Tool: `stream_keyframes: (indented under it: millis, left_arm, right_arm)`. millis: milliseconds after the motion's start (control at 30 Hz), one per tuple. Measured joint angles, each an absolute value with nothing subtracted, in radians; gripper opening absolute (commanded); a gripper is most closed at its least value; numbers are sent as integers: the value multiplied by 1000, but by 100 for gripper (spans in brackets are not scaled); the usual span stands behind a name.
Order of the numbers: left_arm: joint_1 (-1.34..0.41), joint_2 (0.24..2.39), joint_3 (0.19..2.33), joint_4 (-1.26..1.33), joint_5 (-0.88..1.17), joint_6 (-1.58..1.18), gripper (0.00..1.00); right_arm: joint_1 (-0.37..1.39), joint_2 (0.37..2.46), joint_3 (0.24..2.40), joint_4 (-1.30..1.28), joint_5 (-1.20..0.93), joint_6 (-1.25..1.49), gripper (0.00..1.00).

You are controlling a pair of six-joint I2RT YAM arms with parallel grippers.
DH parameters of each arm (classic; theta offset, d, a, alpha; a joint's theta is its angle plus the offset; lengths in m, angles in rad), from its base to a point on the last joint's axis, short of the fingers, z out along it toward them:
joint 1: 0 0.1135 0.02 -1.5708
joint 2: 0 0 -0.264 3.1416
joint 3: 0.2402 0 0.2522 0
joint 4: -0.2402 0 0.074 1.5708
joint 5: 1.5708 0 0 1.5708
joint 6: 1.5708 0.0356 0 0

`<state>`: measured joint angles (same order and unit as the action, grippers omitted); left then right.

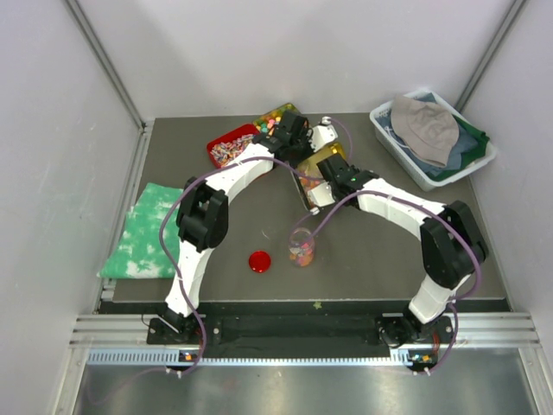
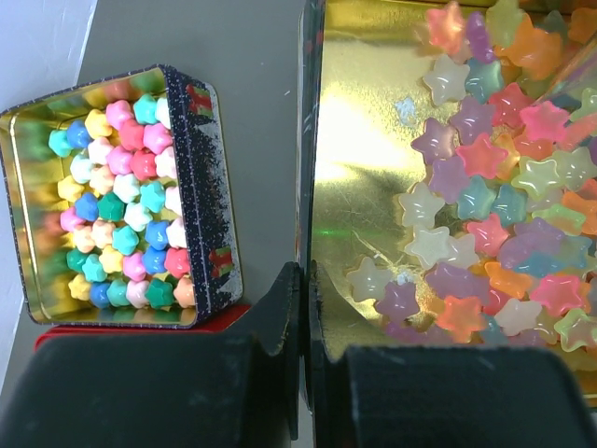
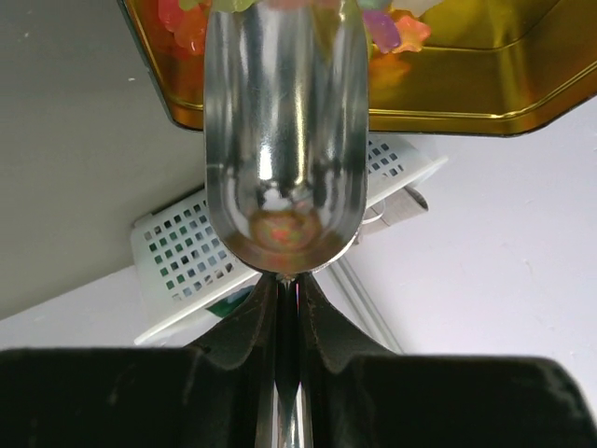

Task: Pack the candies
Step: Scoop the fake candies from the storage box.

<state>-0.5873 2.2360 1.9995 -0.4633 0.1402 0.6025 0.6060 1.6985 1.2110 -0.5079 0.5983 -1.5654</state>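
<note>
The candies (image 2: 485,187) are glossy star-shaped jelly pieces heaped in one end of an open gold tin (image 2: 364,140). My left gripper (image 2: 303,280) is shut on the tin's side wall, one finger inside and one outside. My right gripper (image 3: 289,289) is shut on the handle of a metal scoop (image 3: 280,140). The scoop's tip reaches into the tin (image 3: 466,84) among the candies (image 3: 392,28). In the top view both grippers meet at the tin (image 1: 321,156). A small clear jar (image 1: 301,248) holding some candies stands in front, beside its red lid (image 1: 259,260).
A second tin (image 2: 201,187) of matte pastel sweets sits to the left, beside a red tray (image 1: 226,147) of wrapped sweets. A white basket (image 1: 432,138) of cloths stands at back right. A green cloth (image 1: 143,232) lies at the table's left edge.
</note>
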Motion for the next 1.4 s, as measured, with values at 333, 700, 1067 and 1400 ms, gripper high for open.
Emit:
stream_keyframes:
  millis: [333,700,1067,1400]
  left_arm:
    - [-586,2236,1999,-472,130,602,0]
    - [-583,2236,2000,-485,124,601,0]
    - [-583,2236,2001,-484,130,596,0]
    - [-592,2236,2001,-484,142,597,0]
  right_arm:
    - [608,1699,1197,-511,593,-1470,0]
    - [603,1699,1231,-586,538,-1395,0]
    - [577,1741,1330,-722,410,-1428,0]
    - [553,1772,1316,-692,355,-1430,0]
